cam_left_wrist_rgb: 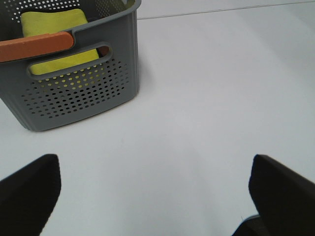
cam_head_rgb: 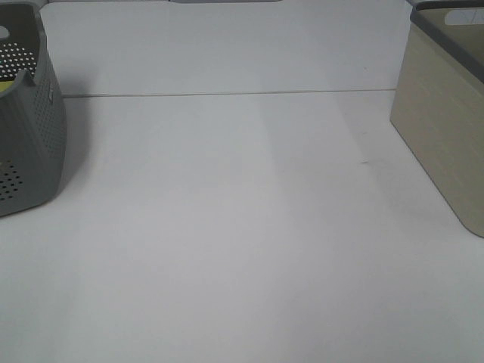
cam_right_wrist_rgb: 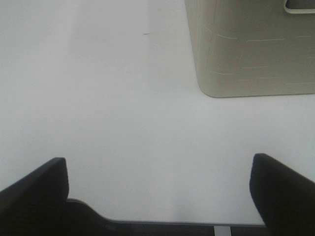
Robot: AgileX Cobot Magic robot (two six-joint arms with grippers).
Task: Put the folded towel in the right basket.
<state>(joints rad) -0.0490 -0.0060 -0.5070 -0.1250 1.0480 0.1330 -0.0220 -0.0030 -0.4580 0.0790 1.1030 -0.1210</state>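
Observation:
A folded yellow towel [cam_left_wrist_rgb: 58,39] lies inside the grey perforated basket [cam_left_wrist_rgb: 83,93], which stands at the table's left edge in the high view [cam_head_rgb: 34,144]; only a sliver of yellow [cam_head_rgb: 6,85] shows there. The beige basket [cam_head_rgb: 446,144] stands at the right edge and shows in the right wrist view [cam_right_wrist_rgb: 251,49]. My left gripper [cam_left_wrist_rgb: 155,196] is open and empty, hovering over bare table short of the grey basket. My right gripper [cam_right_wrist_rgb: 160,194] is open and empty, short of the beige basket. Neither gripper shows in the high view.
An orange handle [cam_left_wrist_rgb: 37,45] lies across the grey basket over the towel. A white table [cam_head_rgb: 242,242] spans the scene, with a thin seam [cam_head_rgb: 227,94] running across it at the back. The beige basket has a grey rim [cam_head_rgb: 446,30].

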